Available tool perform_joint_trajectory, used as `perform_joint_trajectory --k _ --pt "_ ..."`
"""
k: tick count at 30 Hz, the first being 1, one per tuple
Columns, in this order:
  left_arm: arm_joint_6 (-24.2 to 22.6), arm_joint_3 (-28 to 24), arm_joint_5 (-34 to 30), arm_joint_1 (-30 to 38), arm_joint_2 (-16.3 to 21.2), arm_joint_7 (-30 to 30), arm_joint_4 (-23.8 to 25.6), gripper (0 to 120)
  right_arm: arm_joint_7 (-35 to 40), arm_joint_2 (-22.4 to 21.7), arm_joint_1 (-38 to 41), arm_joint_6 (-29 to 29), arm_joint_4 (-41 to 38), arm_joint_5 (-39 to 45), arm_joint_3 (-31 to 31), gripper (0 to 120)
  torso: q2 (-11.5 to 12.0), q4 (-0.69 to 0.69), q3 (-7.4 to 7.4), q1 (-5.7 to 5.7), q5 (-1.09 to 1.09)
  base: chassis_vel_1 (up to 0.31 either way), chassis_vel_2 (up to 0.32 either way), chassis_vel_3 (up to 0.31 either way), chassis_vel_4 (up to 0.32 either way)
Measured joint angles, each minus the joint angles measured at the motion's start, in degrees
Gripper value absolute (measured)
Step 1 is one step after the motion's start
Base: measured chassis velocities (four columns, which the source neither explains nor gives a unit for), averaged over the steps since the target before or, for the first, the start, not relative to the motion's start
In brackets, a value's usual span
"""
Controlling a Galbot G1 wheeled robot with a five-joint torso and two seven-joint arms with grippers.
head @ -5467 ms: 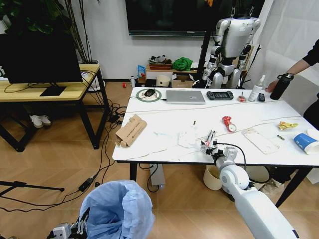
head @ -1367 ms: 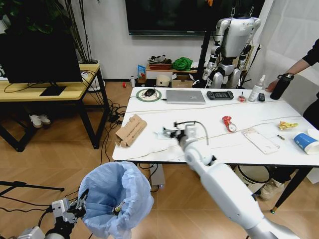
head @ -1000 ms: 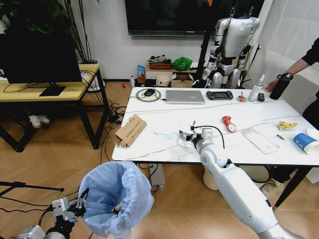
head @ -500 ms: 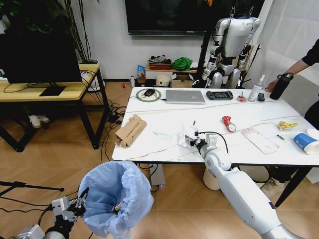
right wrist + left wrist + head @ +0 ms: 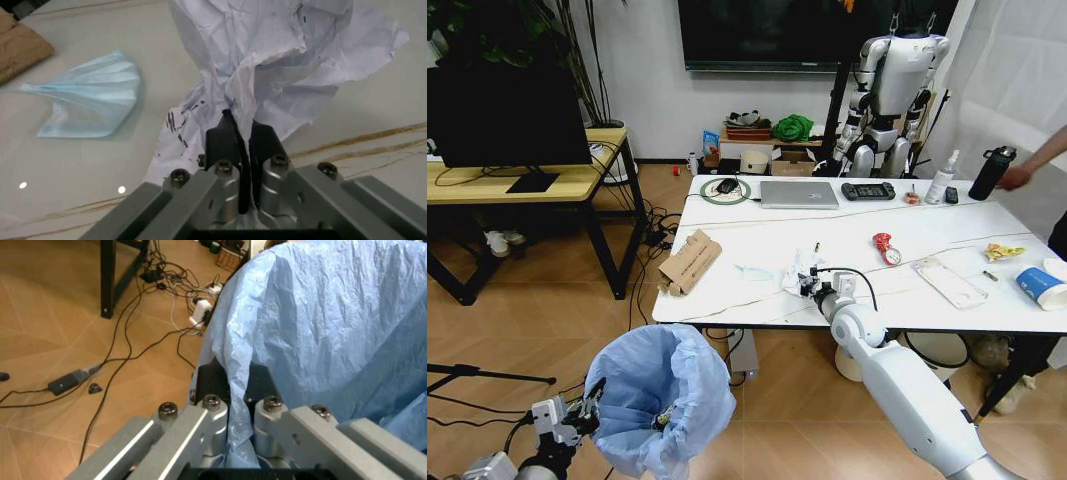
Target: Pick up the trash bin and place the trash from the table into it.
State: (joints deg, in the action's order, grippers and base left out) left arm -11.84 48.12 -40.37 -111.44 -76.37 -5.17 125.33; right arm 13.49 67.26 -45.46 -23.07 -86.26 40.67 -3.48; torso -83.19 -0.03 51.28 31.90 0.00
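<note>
While the right gripper [image 5: 239,131] pinches crumpled paper [image 5: 280,55] on the marble table [image 5: 757,300], the left gripper [image 5: 235,390] clamps the bin liner [image 5: 320,330].

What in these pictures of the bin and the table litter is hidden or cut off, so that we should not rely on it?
- The trash bin: the blue bag hides its wall and most of its contents.
- The crumpled paper: the right wrist view's edge cuts off its top; the right gripper, shut on it, covers the pinched fold.
- The paper cup: cut by the head view's edge.
- The left gripper: the bag hides what its fingers pinch.
</note>
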Motion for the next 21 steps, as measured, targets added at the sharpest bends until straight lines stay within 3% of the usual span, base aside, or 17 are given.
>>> perform_joint_trajectory --k 7,11,17,18,21 --pt "0.0 -0.1 0.1 -0.1 -0.2 0.0 0.2 0 -5.1 -3.1 -1.7 6.5 -11.4 5.5 3.3 0 0.0 0.0 0.0 0.0 0.01 0.0 0.0 0.0 0.0" --pt "0.0 -0.2 0.2 -0.5 -0.7 0.0 0.7 0 -9.1 -7.3 -0.7 11.9 -21.5 10.5 11.9 0 0.0 0.0 0.0 -0.01 -0.01 0.0 0.0 0.0 0.0" --pt "0.0 -0.1 0.6 -0.7 -1.4 0.0 1.1 0 -11.3 -9.5 3.2 15.9 -27.7 12.3 23.1 0 0.0 0.0 -0.01 -0.01 -0.01 0.0 0.0 0.0 0.0" --pt "0.0 -0.1 0.9 -0.9 -1.8 0.0 1.2 0 -11.7 -9.4 5.0 17.5 -29.2 12.4 28.2 0 0.0 0.01 -0.01 -0.01 -0.02 0.0 0.0 0.0 0.0" --pt "0.0 -0.2 1.1 -0.9 -2.1 0.1 1.3 0 -11.7 -9.1 6.3 18.4 -29.9 12.2 32.2 0 0.0 0.01 -0.01 -0.01 -0.01 0.0 0.0 0.0 0.0"
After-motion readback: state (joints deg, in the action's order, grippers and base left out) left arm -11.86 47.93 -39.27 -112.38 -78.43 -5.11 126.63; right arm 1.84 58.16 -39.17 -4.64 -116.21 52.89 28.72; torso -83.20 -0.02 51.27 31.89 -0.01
